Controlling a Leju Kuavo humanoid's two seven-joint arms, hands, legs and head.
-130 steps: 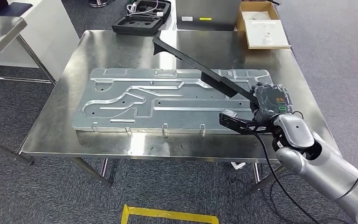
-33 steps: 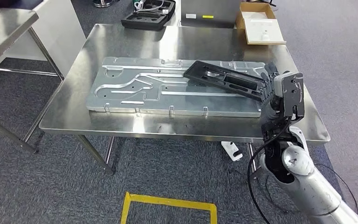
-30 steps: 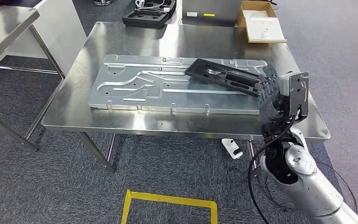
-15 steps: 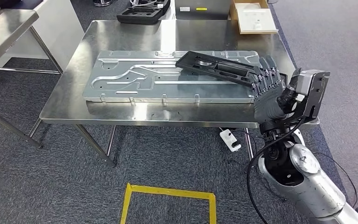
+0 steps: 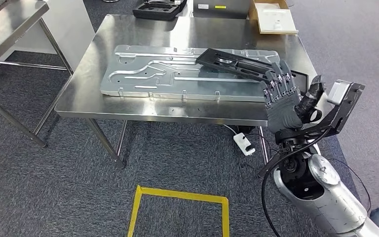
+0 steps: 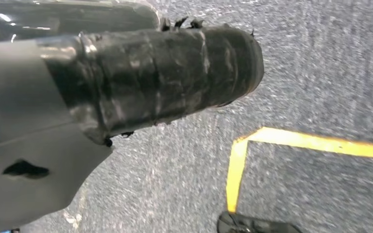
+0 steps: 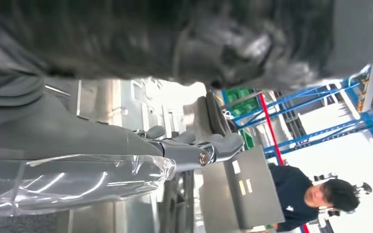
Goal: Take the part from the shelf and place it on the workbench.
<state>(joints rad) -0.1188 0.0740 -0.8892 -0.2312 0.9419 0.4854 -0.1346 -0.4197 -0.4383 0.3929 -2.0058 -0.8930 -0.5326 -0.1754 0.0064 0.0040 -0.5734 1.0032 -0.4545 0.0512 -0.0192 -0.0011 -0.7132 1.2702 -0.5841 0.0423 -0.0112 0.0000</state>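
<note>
The black part (image 5: 237, 65) lies at upper centre, on the grey panel (image 5: 153, 74) atop the workbench (image 5: 128, 108). Right hand (image 5: 284, 101) (centre right) holds nothing, fingers spread; left hand's (image 6: 150, 82) fingers: cannot tell.

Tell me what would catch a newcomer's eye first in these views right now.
The long black plastic part lies across the right end of the large stamped silver metal panel on the steel workbench. Just off the bench's right front edge, the right hand hovers with fingers spread, holding nothing. On the carpet nearer the robot is a yellow tape outline.
</note>
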